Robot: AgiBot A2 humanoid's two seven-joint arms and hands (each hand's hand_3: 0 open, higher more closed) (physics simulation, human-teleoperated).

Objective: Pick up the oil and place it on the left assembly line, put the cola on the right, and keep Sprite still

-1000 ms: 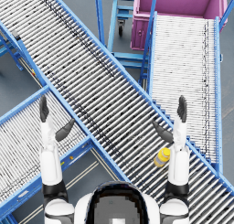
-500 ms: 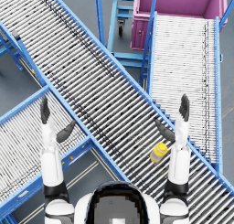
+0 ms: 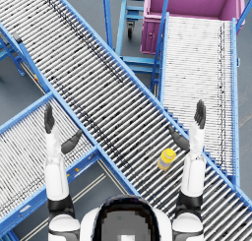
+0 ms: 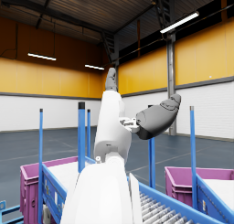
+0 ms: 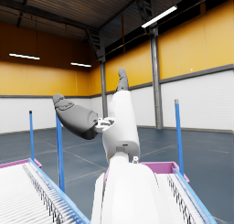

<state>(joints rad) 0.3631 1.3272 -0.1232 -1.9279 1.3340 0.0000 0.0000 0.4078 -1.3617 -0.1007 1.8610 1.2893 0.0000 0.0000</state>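
Nothing of the task is done yet, as I judge it. Nearest me, my left hand (image 3: 51, 128) and my right hand (image 3: 196, 129) are both raised above the conveyors, fingers straight, thumbs apart, holding nothing; the wrist views show the same. Just beside my right hand, the oil (image 3: 166, 159), a yellow bottle, stands on the middle conveyor (image 3: 98, 87) near its near end, between the blue side rails, untouched. It has to go to the left assembly line (image 3: 19, 151), which carries nothing I can see. Farther off, the right line (image 3: 197, 63) runs up to a pink bin (image 3: 192, 4). I see no cola or Sprite.
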